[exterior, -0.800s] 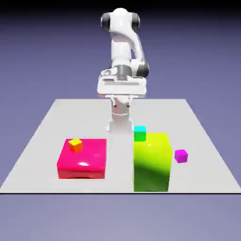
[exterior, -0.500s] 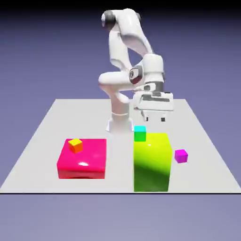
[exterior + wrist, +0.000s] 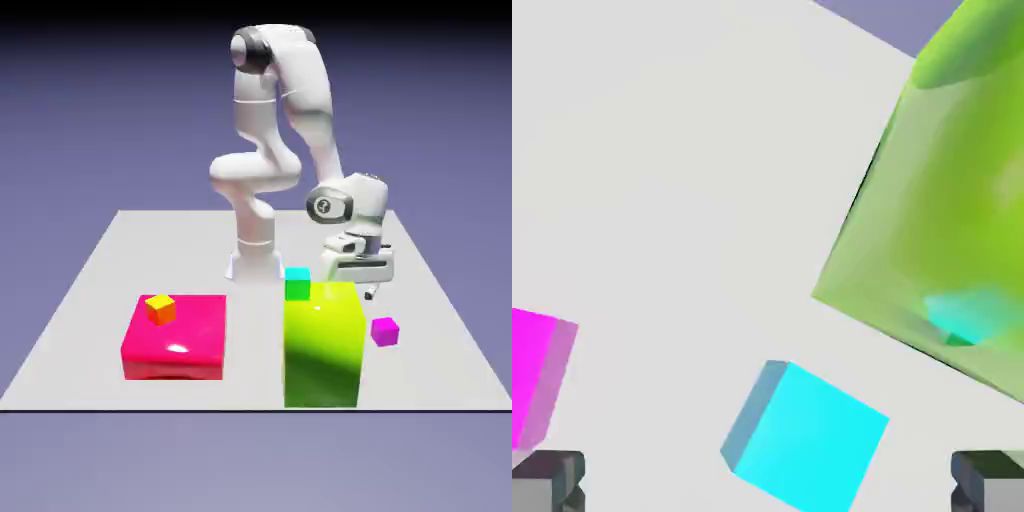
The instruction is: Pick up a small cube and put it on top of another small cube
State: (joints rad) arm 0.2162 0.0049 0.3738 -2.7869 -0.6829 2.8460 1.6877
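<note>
Exterior view: gripper point(image 3: 371, 292) hanging low over table point(image 3: 90, 290), behind lime block point(image 3: 322, 350). Magenta cube point(image 3: 385, 332) just below it, nearer camera — cyan-topped cube point(image 3: 297, 284) off to exterior view's left of it.

Hand view: 2 fingertips point(image 3: 548, 480) spread wide, nothing pinched. Small cyan cube point(image 3: 810, 438) on table, between them in this view — magenta one by left-edge fingertip, lime block upper right.

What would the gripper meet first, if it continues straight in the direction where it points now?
Most likely the cyan cube on the table: in the hand view it lies between the open jaws, slightly off the middle. How far below it lies is unclear.
</note>
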